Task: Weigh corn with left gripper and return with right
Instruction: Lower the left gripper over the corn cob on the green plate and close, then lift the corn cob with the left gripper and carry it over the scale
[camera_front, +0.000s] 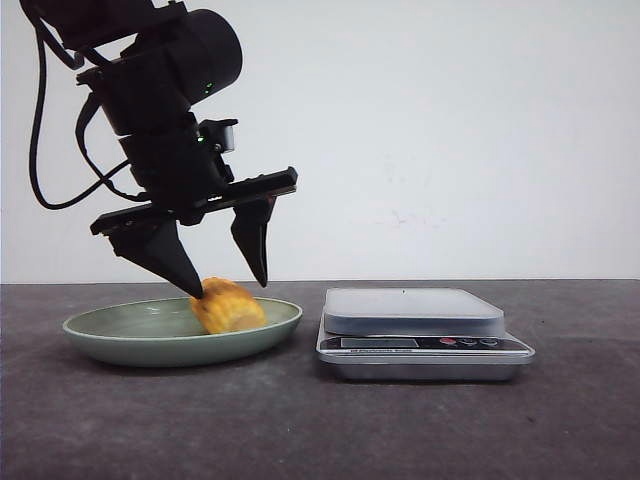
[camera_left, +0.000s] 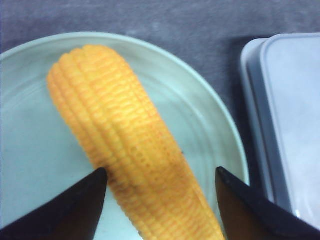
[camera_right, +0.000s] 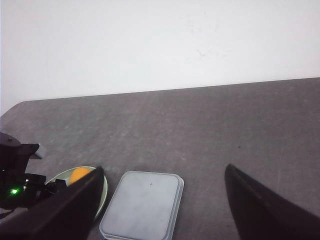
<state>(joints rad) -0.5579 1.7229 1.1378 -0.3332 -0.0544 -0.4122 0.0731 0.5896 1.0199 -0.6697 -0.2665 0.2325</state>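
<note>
While jaws straddle corn (camera_front: 229, 305): L gripper (camera_front: 231, 289).

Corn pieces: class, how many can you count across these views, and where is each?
1. The corn lies in the green plate, left of the scale, between the open fingers of the left tool. None seems hidden.

Yellow-orange corn (camera_front: 229, 306) on its side in green plate (camera_front: 120, 335)
</note>
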